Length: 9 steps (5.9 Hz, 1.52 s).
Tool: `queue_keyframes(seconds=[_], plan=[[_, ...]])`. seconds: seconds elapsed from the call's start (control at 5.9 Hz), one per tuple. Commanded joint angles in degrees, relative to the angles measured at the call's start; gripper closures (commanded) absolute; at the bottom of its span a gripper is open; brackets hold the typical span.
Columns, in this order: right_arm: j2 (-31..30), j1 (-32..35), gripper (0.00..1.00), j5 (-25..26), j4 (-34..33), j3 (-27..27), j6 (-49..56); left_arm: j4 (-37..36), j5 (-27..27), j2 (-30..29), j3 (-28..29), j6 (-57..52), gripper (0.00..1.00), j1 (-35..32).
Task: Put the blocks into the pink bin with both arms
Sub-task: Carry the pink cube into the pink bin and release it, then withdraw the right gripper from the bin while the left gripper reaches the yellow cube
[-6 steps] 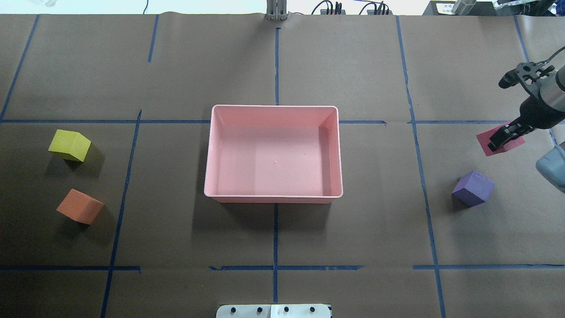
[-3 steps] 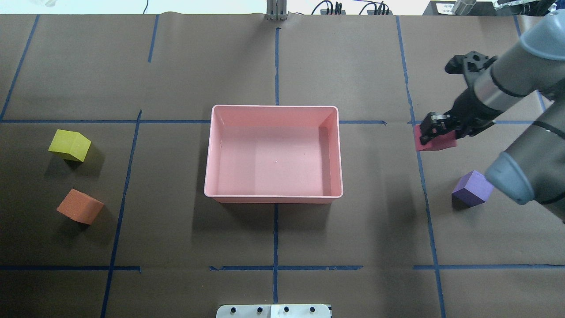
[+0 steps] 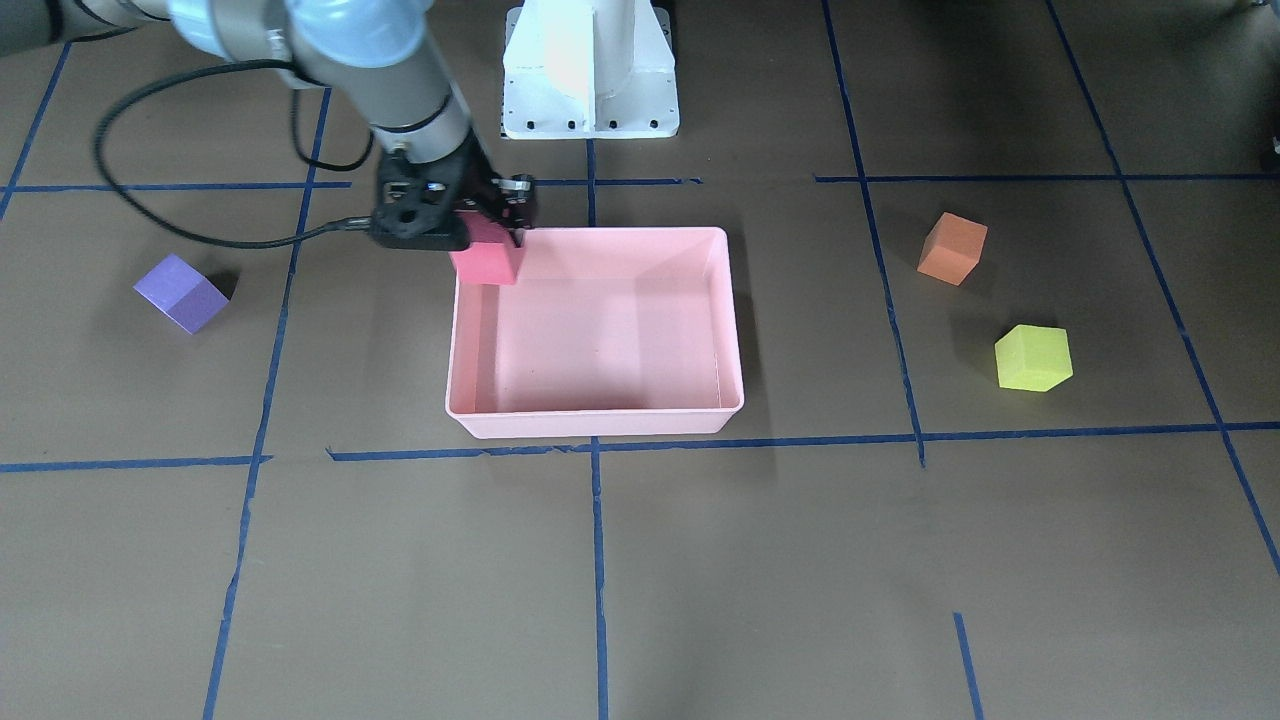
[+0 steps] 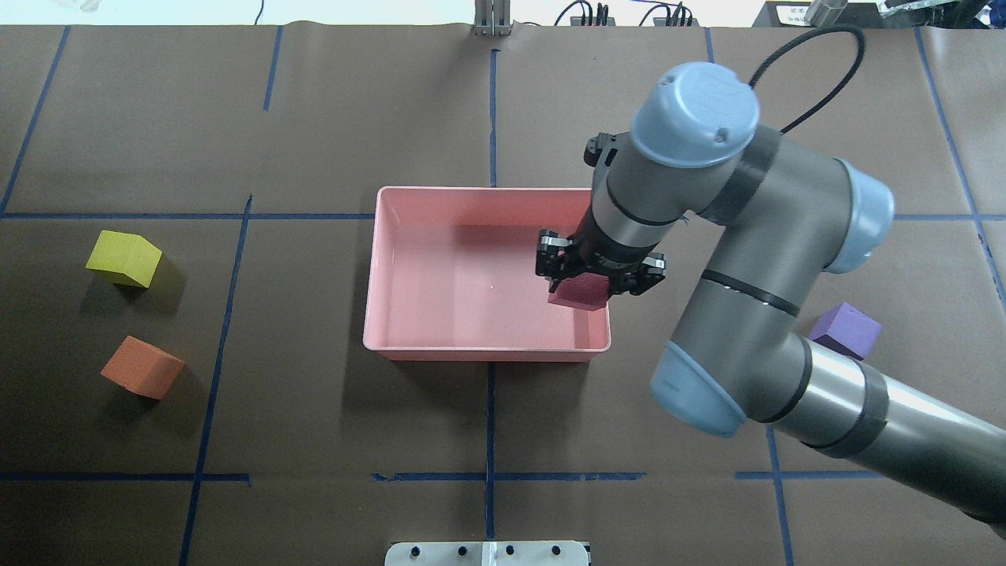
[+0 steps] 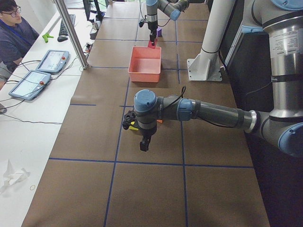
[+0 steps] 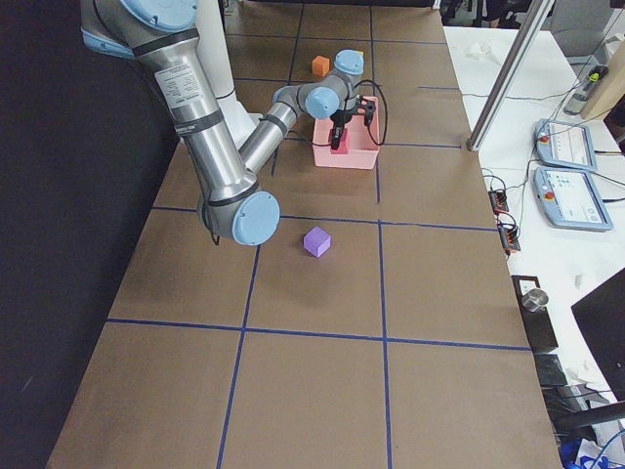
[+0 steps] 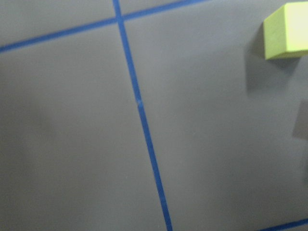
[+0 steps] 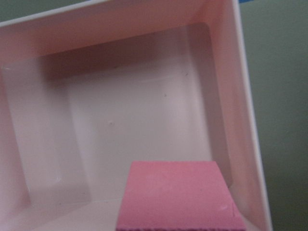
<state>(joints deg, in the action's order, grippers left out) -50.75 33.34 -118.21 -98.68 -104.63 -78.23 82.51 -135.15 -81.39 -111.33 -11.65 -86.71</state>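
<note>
My right gripper (image 4: 588, 277) is shut on the red block (image 4: 578, 292) and holds it over the pink bin (image 4: 487, 191), just inside its right, near corner. The front view shows the red block (image 3: 487, 263) at the bin's (image 3: 590, 425) rim corner; the right wrist view shows the block (image 8: 178, 195) above the bin's floor (image 8: 134, 110). The purple block (image 4: 847, 330) lies right of the bin. The yellow block (image 4: 124, 258) and the orange block (image 4: 142, 366) lie far left. My left gripper (image 5: 143, 142) shows only in the left side view, near the yellow block (image 7: 287, 31); I cannot tell its state.
The brown table paper carries a grid of blue tape lines (image 4: 491, 417). The white base pedestal (image 3: 590, 70) stands in front of the bin. My right arm's elbow (image 4: 699, 385) hangs over the table between the bin and the purple block. An operator (image 5: 14, 33) sits beyond the table's far side.
My right arm has swung left with the red block, from the table's right edge to over the bin's right side. The other blocks and the bin have not moved.
</note>
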Motion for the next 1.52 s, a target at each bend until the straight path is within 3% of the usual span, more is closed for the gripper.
queue_keyframes(seconds=[0.0,0.34,0.51,0.85,1.02,1.19,1.35], plan=[[3.72,-3.63,0.01,5.26,0.15,3.91,-2.63,1.51,-0.20,-3.68,0.76,-0.13,0.00,0.22],[3.03,-1.02,0.00,3.61,-0.28,3.65,2.69,4.12,-0.02,-5.45,1.12,0.04,0.00,4.58],[1.46,2.49,0.00,-0.40,-0.37,3.04,6.65,9.46,0.15,-5.27,4.42,3.61,0.00,8.53],[-5.29,8.47,0.00,-5.00,-0.37,-2.04,15.00,25.96,0.59,-5.19,9.53,23.77,0.00,16.62],[-8.02,11.46,0.00,-6.49,-0.37,-3.20,20.08,31.86,5.90,-5.27,11.12,32.48,0.00,20.83],[-10.49,15.49,0.00,-9.38,-0.37,-3.29,26.57,36.01,9.96,-5.62,12.18,40.74,0.00,25.31],[-13.73,20.14,0.00,-12.45,-0.37,-3.64,34.73,38.66,10.17,-7.54,14.37,45.35,0.00,27.45]])
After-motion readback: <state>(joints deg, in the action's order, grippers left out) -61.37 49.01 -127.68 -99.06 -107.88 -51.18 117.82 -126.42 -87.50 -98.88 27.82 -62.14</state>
